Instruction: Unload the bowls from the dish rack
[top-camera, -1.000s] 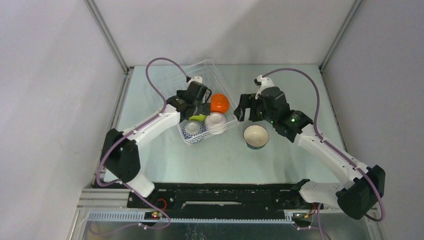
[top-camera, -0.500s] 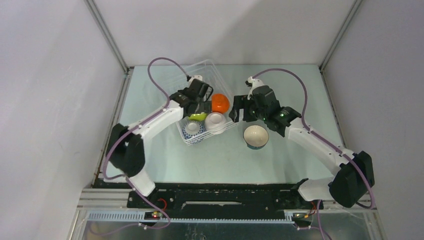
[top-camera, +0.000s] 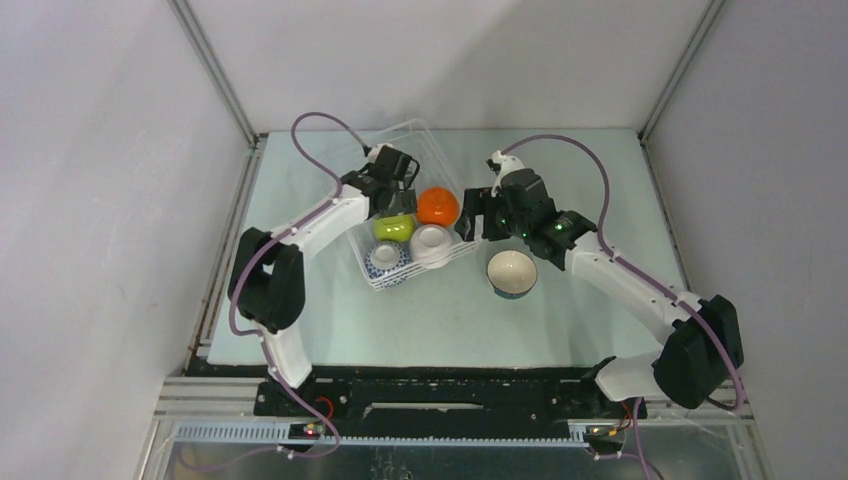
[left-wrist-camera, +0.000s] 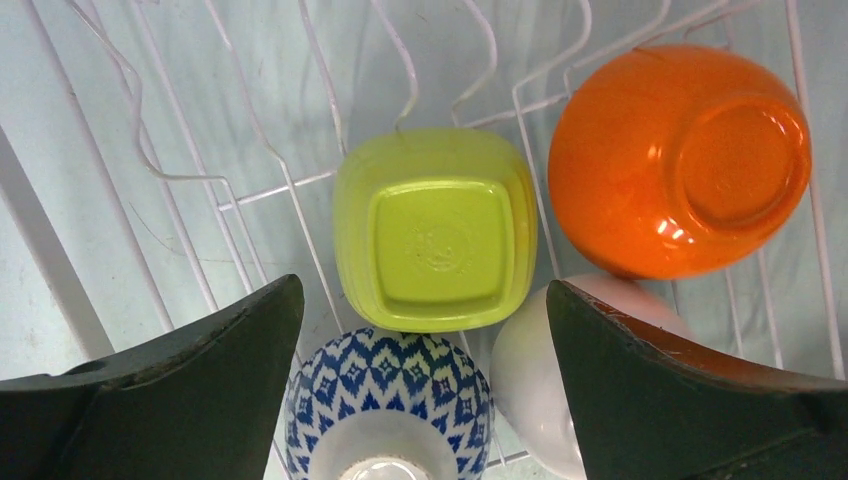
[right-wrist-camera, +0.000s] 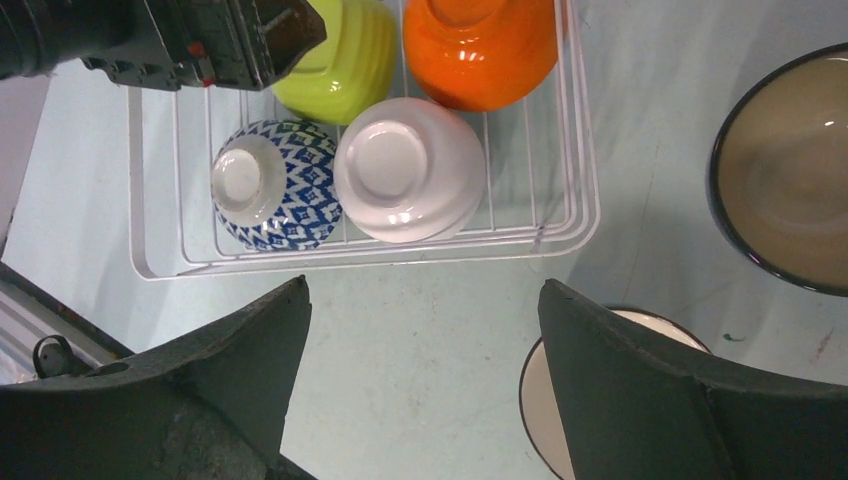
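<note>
**Over the rack: lime bowl lined up for your left arm**

Over the centre of the left wrist view your left gripper (left-wrist-camera: 422, 290) hangs with its jaws wide apart and nothing in them. The lime green bowl (left-wrist-camera: 435, 240) sits upside down between them and further off. The orange bowl (left-wrist-camera: 680, 160) is at upper right of that view, also base-up, and very close to the lime one.

Your right gripper (right-wrist-camera: 422, 288) is likewise spread and empty, over bare table (right-wrist-camera: 430, 380) just below the dish rack (right-wrist-camera: 580, 170). In its view the white bowl (right-wrist-camera: 408, 168) and blue-and-white bowl (right-wrist-camera: 272, 185) sit inverted side by side in the rack's lower row.

Two bowls are already out. A dark-rimmed bowl (right-wrist-camera: 790, 170) is at the right edge, and a second bowl (right-wrist-camera: 655, 325) is partly hidden behind the right finger.

So four bowls are left to unload, and I judge the lime one to be next. You will need to descend straight and straddle its sides. Keep clear of the orange bowl and the tines, then close.
</note>
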